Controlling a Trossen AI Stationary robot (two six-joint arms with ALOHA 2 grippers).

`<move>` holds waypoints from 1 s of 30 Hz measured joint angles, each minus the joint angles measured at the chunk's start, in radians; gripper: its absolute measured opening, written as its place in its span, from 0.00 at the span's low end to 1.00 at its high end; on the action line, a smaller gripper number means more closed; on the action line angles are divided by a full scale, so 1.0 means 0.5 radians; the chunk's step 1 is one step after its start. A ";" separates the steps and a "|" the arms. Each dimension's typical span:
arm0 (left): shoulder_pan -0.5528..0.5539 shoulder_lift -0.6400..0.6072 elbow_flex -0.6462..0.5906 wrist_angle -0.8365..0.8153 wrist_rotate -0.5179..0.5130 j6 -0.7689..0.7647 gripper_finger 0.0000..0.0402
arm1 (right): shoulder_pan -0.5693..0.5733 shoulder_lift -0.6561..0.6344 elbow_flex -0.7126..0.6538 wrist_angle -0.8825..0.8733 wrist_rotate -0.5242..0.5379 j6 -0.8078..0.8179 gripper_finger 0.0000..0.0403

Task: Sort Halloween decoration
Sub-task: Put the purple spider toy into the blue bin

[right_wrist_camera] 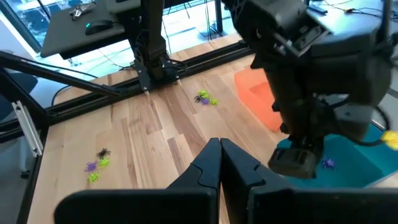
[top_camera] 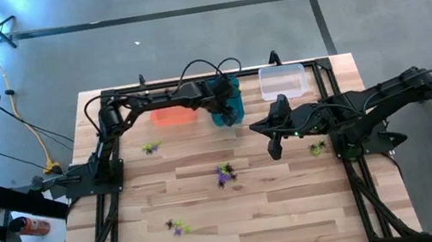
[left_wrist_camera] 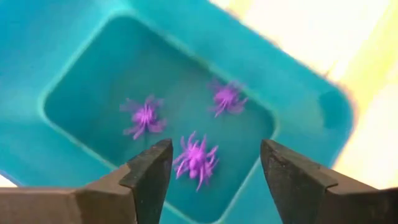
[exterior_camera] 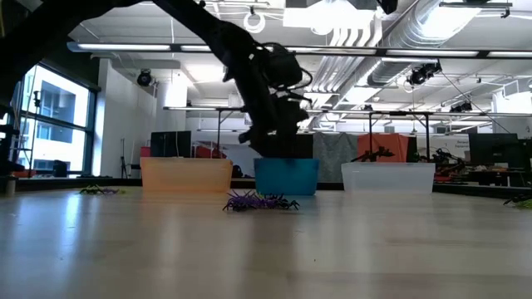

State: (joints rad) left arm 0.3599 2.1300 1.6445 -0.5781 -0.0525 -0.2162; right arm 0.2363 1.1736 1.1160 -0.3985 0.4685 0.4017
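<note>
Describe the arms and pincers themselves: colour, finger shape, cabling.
Both arms are dark, jointed links. The left pincer has two flat, dark fingers with angled tips. The right pincer has matching dark wedge-shaped fingers. Black cables loop above the left arm's wrist. A small green light shows on the right arm.

The pale plank-wood table (top_camera: 256, 210) looks smooth with a faint sheen; the teal plastic bin (left_wrist_camera: 298, 87) glossy; tiny purple plastic spiders (left_wrist_camera: 196, 159) matt.
</note>
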 joint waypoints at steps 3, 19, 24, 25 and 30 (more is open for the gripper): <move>0.006 -0.001 0.105 -0.083 -0.035 0.001 0.57 | 0.000 0.000 0.000 0.000 0.003 -0.018 0.00; 0.062 0.025 0.164 -0.125 0.036 0.037 0.57 | -0.002 0.000 0.000 0.001 0.029 -0.037 0.00; 0.062 0.021 0.164 -0.108 0.061 0.074 0.57 | -0.002 0.000 0.000 0.001 0.068 -0.035 0.00; 0.062 0.021 0.164 -0.107 0.089 0.086 0.57 | -0.002 0.000 0.000 0.002 0.068 -0.035 0.00; 0.062 0.021 0.164 -0.106 0.122 0.086 0.57 | -0.002 0.000 0.000 0.034 0.070 -0.038 0.00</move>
State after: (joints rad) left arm 0.3908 2.1403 1.7267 -0.6312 0.0086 -0.1734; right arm 0.2356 1.1736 1.1160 -0.3813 0.5035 0.3828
